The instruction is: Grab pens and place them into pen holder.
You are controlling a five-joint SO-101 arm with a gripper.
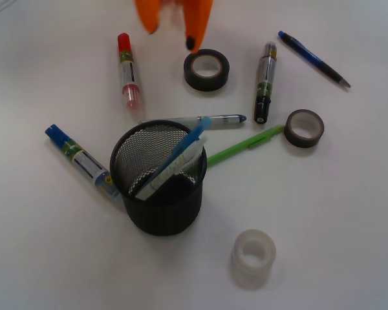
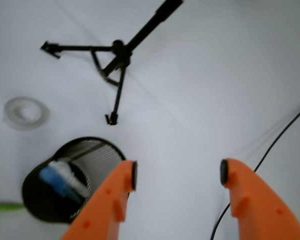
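The black mesh pen holder (image 1: 168, 213) stands at centre. A light blue pen (image 1: 189, 143) and a clear-white pen (image 1: 163, 175) lean inside it. A silver pen (image 1: 210, 119) lies just behind the holder. A bright green pen (image 1: 246, 145) lies to its right. A dark blue pen (image 1: 313, 58) lies at the far right. My orange gripper (image 1: 171, 35) is open and empty, raised at the back, apart from all pens. In the wrist view the gripper (image 2: 179, 173) is open over bare table. The holder (image 2: 97, 155), the blue pen (image 2: 57, 179) and the green pen's end (image 2: 2, 206) show at lower left.
Thick markers lie around: red-capped (image 1: 127, 71), blue-capped (image 1: 77, 158), black-capped (image 1: 265, 81). A black tape roll (image 1: 207, 69) sits just below the gripper, a brown one (image 1: 304, 127) at right, a translucent one (image 1: 253, 257) in front. A tripod (image 2: 115, 55) and a cable (image 2: 270, 150) show in the wrist view.
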